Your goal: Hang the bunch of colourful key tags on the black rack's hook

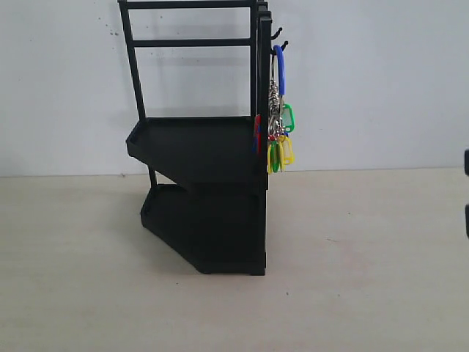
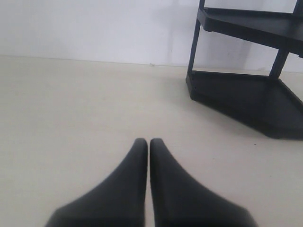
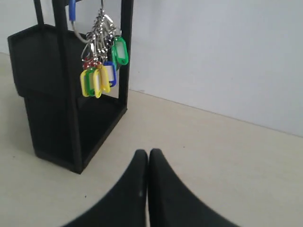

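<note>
The black rack (image 1: 205, 154) stands mid-table against the white wall. The colourful key tag bunch (image 1: 279, 136) hangs on its right side, its big blue loop over the hook (image 1: 282, 45), with silver rings and green, yellow and red tags dangling below. The right wrist view shows the bunch (image 3: 100, 66) hanging free beside the rack (image 3: 47, 94). My right gripper (image 3: 148, 153) is shut and empty, high over the table and well away from the bunch. My left gripper (image 2: 148, 142) is shut and empty too, over bare table short of the rack (image 2: 246, 94).
A smaller upper hook (image 1: 275, 33) sticks out just above the one in use. The pale table (image 1: 366, 279) runs wide around the rack. A dark bit of the right arm (image 1: 466, 191) shows at the exterior view's right edge.
</note>
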`<act>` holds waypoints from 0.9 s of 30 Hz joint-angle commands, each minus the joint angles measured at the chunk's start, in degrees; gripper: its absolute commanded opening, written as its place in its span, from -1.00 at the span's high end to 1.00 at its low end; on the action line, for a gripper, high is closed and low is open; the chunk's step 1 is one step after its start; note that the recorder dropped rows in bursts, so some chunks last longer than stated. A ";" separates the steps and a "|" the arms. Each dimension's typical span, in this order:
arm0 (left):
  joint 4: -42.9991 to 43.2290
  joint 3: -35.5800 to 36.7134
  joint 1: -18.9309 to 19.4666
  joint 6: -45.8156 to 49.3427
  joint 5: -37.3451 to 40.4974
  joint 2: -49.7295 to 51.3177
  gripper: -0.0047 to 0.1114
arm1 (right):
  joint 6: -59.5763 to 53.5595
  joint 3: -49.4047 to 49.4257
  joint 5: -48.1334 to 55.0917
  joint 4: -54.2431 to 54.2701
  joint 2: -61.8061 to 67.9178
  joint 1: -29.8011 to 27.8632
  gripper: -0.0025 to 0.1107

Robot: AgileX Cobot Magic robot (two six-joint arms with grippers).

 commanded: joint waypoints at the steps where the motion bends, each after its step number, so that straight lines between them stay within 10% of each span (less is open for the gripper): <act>1: 0.28 -0.08 -0.04 0.20 -0.45 -0.12 0.84 | 1.17 5.78 -4.05 -0.19 -3.13 0.10 0.96; 27: 0.28 -0.08 -0.04 0.20 -0.45 -0.12 0.84 | 9.49 11.96 -4.97 1.42 -4.30 0.10 0.96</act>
